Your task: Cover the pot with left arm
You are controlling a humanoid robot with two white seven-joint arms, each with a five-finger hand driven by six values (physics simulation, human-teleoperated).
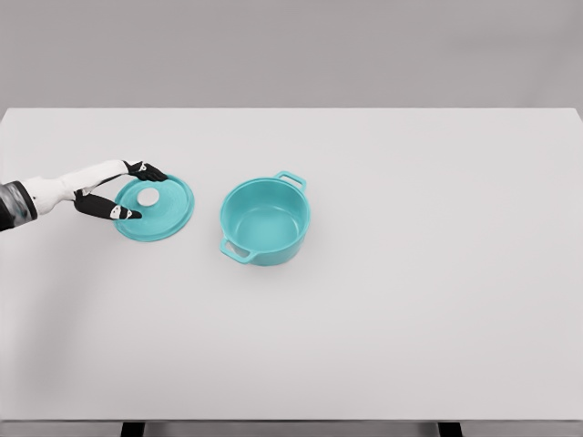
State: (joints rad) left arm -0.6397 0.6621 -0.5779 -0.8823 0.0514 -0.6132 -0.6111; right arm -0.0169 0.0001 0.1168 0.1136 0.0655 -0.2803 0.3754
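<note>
White tabletop is filling most of the head view, grey wall running behind it, two dark legs poking out at the bottom edge. Teal pot is sitting upright and uncovered a bit left of the tabletop's middle, nothing showing inside it, one loop handle pointing up-right toward the far side, the other pointing down-left toward me. Teal lid is lying flat on the tabletop to the left of the pot, near it but not touching, a strip of bare surface showing between the two. My left arm is coming in from the left edge, white forearm with a dark sleeve at the picture's border. My left hand is sitting over the lid's left rim, dark fingers spread apart: one group reaching across the far edge of the lid, another reaching in over its left part, so the hand is bracketing the rim, not closed tight. Can't tell whether it is actually gripping the lid or just touching it. Small white round knob is sitting at the lid's centre, between my fingers, uncovered.
</note>
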